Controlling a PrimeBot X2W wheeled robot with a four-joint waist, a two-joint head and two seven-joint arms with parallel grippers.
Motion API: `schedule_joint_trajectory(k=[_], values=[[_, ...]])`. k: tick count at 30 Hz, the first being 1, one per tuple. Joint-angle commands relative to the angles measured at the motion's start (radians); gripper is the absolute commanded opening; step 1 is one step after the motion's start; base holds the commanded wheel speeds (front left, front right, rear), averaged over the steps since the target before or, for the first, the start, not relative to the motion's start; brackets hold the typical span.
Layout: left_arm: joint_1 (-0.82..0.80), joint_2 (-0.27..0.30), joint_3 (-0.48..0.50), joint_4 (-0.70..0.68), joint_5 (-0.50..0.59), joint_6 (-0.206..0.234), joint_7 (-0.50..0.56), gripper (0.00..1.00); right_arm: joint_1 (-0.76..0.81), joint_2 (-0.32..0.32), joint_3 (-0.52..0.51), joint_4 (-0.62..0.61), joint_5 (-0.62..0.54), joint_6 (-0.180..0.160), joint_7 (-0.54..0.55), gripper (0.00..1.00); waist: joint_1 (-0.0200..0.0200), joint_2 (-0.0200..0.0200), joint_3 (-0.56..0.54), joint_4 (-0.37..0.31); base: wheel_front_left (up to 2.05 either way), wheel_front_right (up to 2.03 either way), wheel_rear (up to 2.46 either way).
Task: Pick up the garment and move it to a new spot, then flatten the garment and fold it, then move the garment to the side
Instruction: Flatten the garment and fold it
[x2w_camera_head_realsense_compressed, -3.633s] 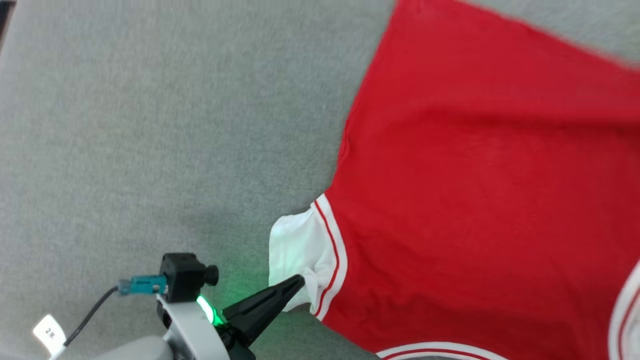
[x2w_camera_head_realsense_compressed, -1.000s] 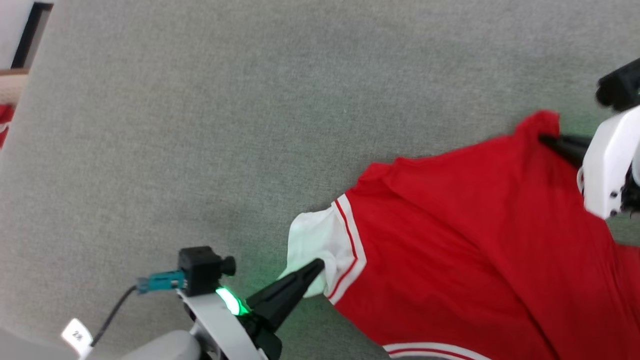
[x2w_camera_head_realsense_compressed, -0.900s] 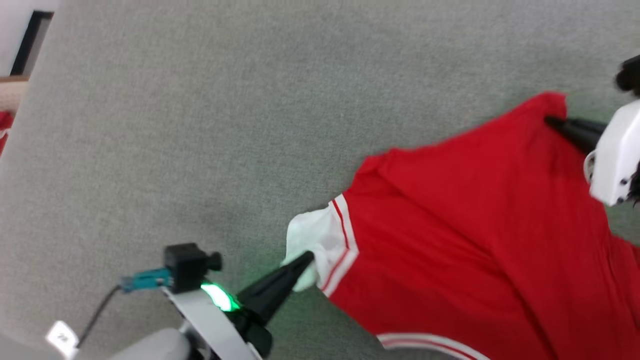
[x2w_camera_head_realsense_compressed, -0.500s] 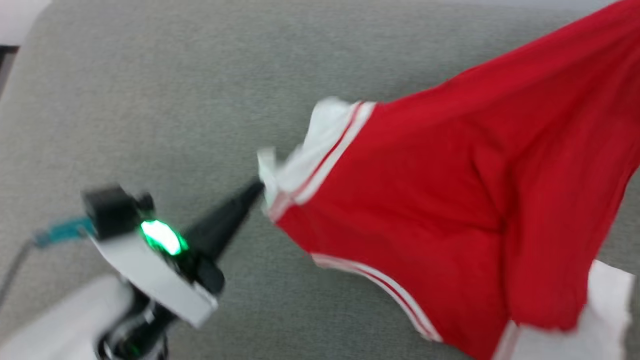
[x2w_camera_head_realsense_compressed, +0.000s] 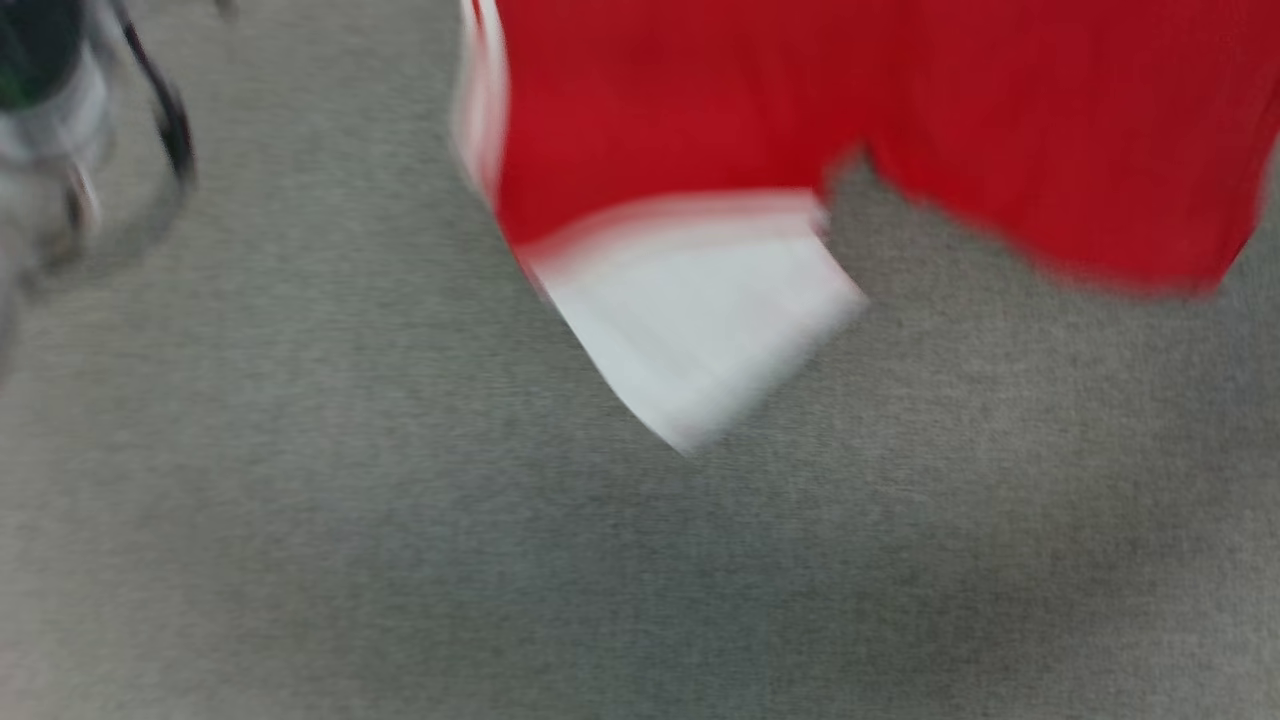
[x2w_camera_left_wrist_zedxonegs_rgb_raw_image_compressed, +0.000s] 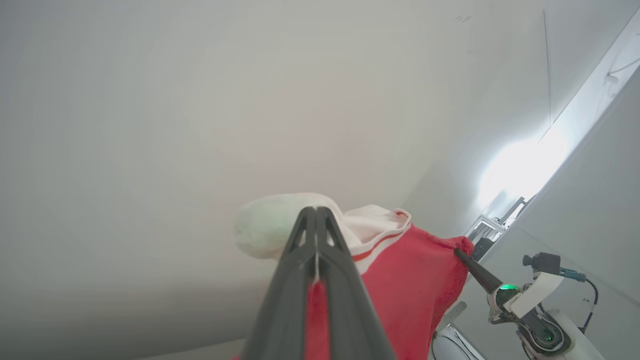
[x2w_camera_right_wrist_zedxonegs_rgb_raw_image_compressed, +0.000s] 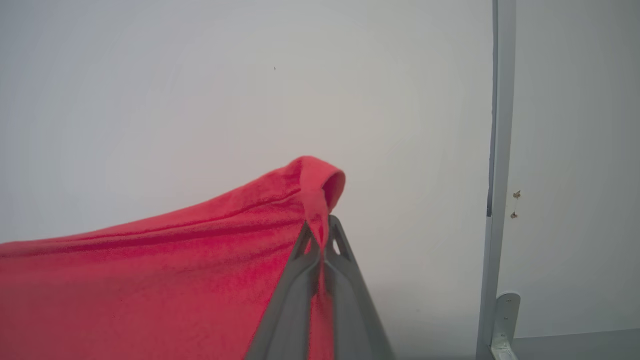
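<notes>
- Above the worktop (x2w_camera_head_realsense_compressed: 300, 560), left fingers (x2w_camera_left_wrist_zedxonegs_rgb_raw_image_compressed: 311, 237) clamp the shirt's (x2w_camera_left_wrist_zedxonegs_rgb_raw_image_compressed: 410, 285) sleeve (x2w_camera_left_wrist_zedxonegs_rgb_raw_image_compressed: 260, 230), right fingers (x2w_camera_right_wrist_zedxonegs_rgb_raw_image_compressed: 306, 252) its red corner (x2w_camera_right_wrist_zedxonegs_rgb_raw_image_compressed: 320, 175).
- Hold it taut and level; lower it slowly.

The bright red T-shirt with white sleeves (x2w_camera_head_realsense_compressed: 700, 100) hangs across the top; the fuzzy grey surface (x2w_camera_head_realsense_compressed: 400, 560) below is open.

One garment (x2w_camera_head_realsense_compressed: 900, 100), two pairs of fingers (x2w_camera_left_wrist_zedxonegs_rgb_raw_image_compressed: 290, 300) (x2w_camera_right_wrist_zedxonegs_rgb_raw_image_compressed: 295, 310)

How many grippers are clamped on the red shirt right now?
2. The left gripper is shut on the garment at its white sleeve; the right gripper is shut on a red fold.
</notes>
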Motion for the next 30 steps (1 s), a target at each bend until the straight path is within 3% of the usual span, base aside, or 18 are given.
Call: schedule_joint_trajectory(k=[1, 7, 13, 17, 23, 30], values=[[-0.133, -0.033, 0.016, 0.110, 0.035, 0.002, 0.002, 0.00, -0.083, 0.028, -0.027, 0.038, -0.037, -0.002, -0.041, 0.00, 0.0000, 0.0000, 0.069, -0.061, 0.00, 0.00, 0.00], [-0.425, -0.107, 0.068, 0.265, 0.068, 0.002, -0.053, 0.00, -0.285, 0.092, -0.086, 0.124, -0.099, -0.002, -0.149, 0.00, 0.0000, 0.0000, 0.083, -0.091, 0.00, 0.00, 0.00], [-0.445, -0.106, 0.062, 0.245, 0.030, 0.002, -0.023, 0.00, -0.322, 0.102, -0.062, 0.166, -0.094, -0.002, -0.145, 0.00, 0.0000, 0.0000, 0.077, -0.090, 0.00, 0.00, 0.00], [-0.318, -0.073, 0.034, 0.182, 0.000, 0.002, 0.005, 0.00, -0.236, 0.093, -0.006, 0.181, -0.062, -0.002, -0.108, 0.00, 0.0000, 0.0000, 0.077, -0.082, 0.00, 0.00, 0.00], [-0.029, 0.006, -0.007, -0.034, -0.059, 0.001, 0.050, 0.00, -0.043, 0.070, 0.110, 0.134, 0.015, -0.002, -0.048, 0.00, 0.0000, 0.0000, 0.072, -0.078, 0.00, 0.00, 0.00], [0.333, 0.097, -0.028, -0.309, -0.089, 0.001, 0.084, 0.00, 0.224, -0.028, 0.185, -0.016, 0.145, -0.002, 0.011, 0.00, 0.0000, 0.0000, 0.036, -0.067, 0.00, 0.00, 0.00]])
